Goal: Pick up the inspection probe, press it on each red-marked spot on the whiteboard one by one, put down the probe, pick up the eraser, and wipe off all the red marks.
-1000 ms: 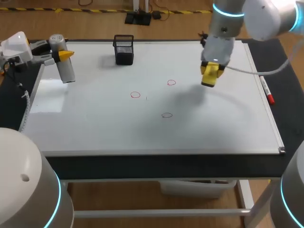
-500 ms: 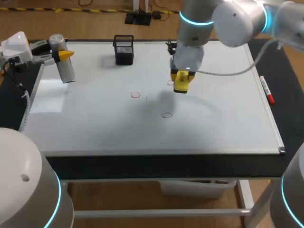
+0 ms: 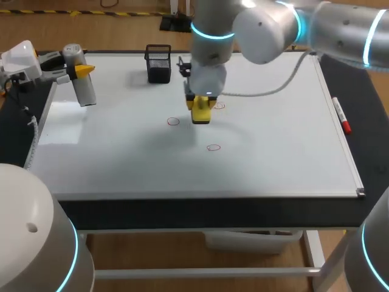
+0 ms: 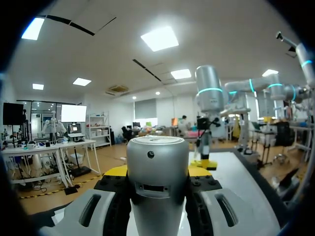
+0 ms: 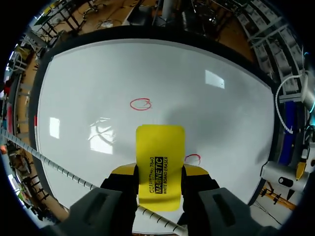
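— Right, item one: what is in my right gripper (image 3: 201,113)?
— One yellow eraser (image 3: 201,117), clamped between both fingers, black print along its face. It hangs over the middle of the whiteboard (image 3: 121,164); it does not touch the surface.

— Item two, the red marks?
— Three red rings: left ring (image 3: 174,121), near ring (image 3: 213,147), far ring (image 3: 219,105). The eraser is between the left and far rings. In the right wrist view, one ring (image 5: 192,159) lies just beside the eraser (image 5: 160,147), another (image 5: 141,104) ahead of it.

— Item three, my left gripper (image 3: 81,71)?
— Closed on the grey probe (image 3: 82,85), held above the board's far-left corner, well apart from the rings. In the left wrist view the probe (image 4: 157,162) stands between the yellow tips.

— Sundries?
— One black mesh holder (image 3: 158,63) at the far edge; one red-capped marker (image 3: 340,115) along the right edge.
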Motion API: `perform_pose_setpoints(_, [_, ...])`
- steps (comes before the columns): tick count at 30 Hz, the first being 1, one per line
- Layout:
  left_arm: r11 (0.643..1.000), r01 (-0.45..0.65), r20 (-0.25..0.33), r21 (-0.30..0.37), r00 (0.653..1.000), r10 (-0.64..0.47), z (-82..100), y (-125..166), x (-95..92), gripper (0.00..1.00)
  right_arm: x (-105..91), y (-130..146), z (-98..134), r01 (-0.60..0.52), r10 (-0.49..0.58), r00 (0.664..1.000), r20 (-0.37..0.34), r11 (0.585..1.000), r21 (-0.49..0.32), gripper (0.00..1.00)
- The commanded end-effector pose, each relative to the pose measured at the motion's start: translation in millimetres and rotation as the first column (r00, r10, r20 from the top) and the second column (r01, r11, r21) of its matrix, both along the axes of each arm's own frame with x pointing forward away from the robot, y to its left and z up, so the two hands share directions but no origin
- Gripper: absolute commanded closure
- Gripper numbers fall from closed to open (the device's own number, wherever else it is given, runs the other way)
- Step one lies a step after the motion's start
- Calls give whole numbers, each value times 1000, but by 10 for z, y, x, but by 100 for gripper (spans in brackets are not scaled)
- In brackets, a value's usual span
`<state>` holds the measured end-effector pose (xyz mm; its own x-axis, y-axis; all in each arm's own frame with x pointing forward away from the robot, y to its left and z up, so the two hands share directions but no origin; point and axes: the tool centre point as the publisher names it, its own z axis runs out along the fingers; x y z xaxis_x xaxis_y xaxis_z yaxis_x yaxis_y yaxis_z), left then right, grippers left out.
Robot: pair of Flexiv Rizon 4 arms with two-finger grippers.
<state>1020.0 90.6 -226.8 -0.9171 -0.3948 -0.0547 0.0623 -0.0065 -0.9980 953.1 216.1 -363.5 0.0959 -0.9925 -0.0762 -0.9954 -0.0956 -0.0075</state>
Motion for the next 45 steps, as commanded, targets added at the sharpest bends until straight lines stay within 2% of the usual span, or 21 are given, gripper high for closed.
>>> perform_pose_setpoints(1, [1000, -4, 1, 1, 1000, 4, 11, -8, -5, 100, 49, 305, -118, -16, 16, 1000, -1, 997, -80, 100])
perform_pose_setpoints(8, [1000, -4, 1, 1, 1000, 4, 11, -8, -5, 100, 30, 607, -259, -40, 39, 999, -13, 995, -87, 100])
perform_pose_setpoints(18, [1000, -4, 1, 1, 1000, 4, 11, -8, -5, 100, 43, 869, -434, -38, 38, 999, -4, 994, -106, 100])
perform_pose_setpoints(31, [1000, -4, 1, 1, 1000, 4, 11, -8, -5, 100, 46, 1023, -458, -65, 64, 998, -15, 995, -79, 100])
perform_pose_setpoints(45, [1000, -4, 1, 1, 1000, 4, 11, -8, -5, 100, 28, 1024, -559, -65, 64, 998, -16, 995, -81, 100])
